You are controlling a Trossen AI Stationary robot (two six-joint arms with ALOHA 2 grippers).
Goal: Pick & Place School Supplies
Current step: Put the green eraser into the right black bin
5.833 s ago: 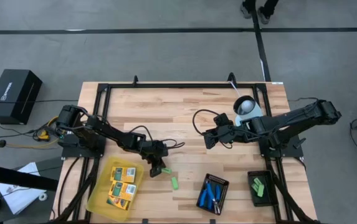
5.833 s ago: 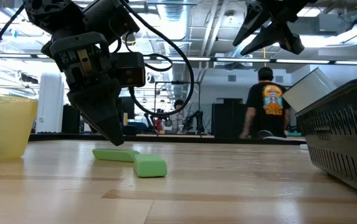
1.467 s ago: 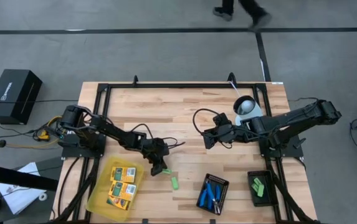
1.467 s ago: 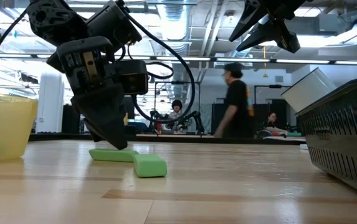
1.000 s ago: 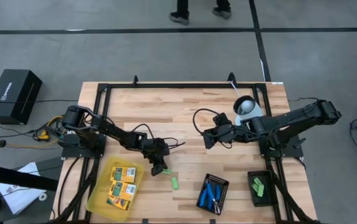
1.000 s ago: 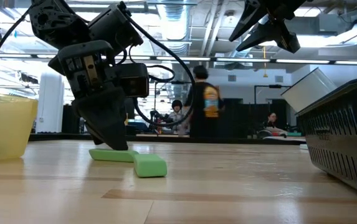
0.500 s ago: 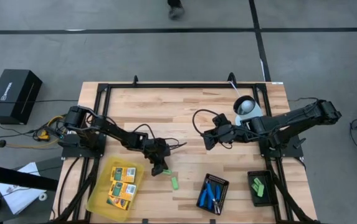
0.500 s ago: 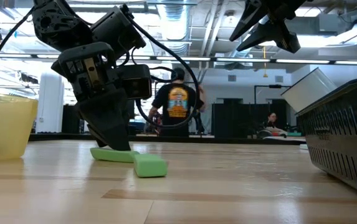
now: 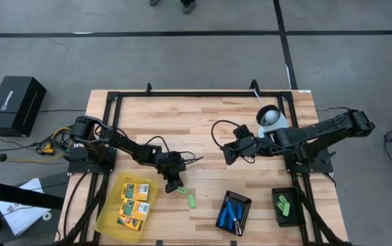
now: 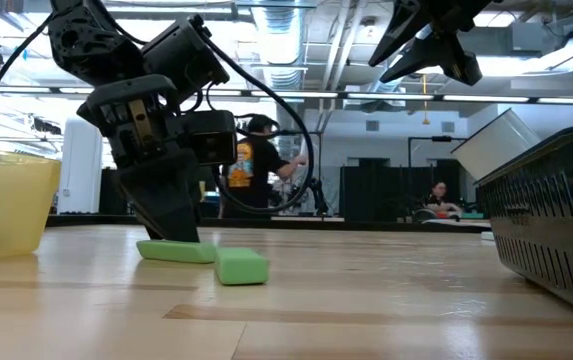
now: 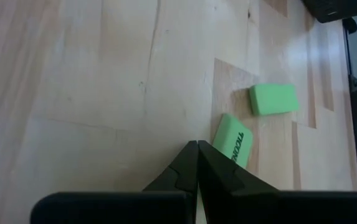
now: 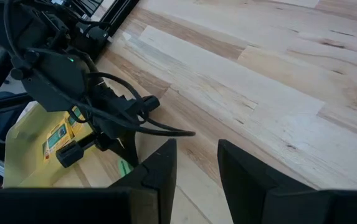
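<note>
My left gripper (image 9: 174,185) (image 11: 197,147) is shut, fingertips down at the table (image 10: 171,232), right beside a green oblong block (image 11: 233,140) (image 10: 176,251) (image 9: 183,191) lying flat. A second green block (image 11: 273,99) (image 10: 241,266) (image 9: 191,201) lies flat just beyond it. Yellow-orange packs (image 9: 133,202) lie in the yellow tray (image 9: 111,222). Blue-handled tools (image 9: 232,212) lie in one black tray, more green blocks (image 9: 284,204) in the other. My right gripper (image 9: 227,155) (image 12: 197,163) hangs open above the table's middle, touching nothing. My left gripper stands with its shut fingers pointing down from above, and the outer side of one finger (image 11: 214,163) lies against the near long edge of the green block (image 11: 223,138). The block lies flat on the table. Whether the finger truly touches it, I cannot tell.
The yellow tray's wall (image 10: 1,200) stands to the left arm's left, and a black ribbed tray (image 10: 556,230) at the table's right near corner. A white round object (image 9: 269,117) sits by the right arm's base. People move in the room behind.
My left gripper has shifted a little toward the table's left, still shut and low at the table. The green block beside it has turned slightly on the wood. The second block has stayed put. A person has walked across the room behind.
</note>
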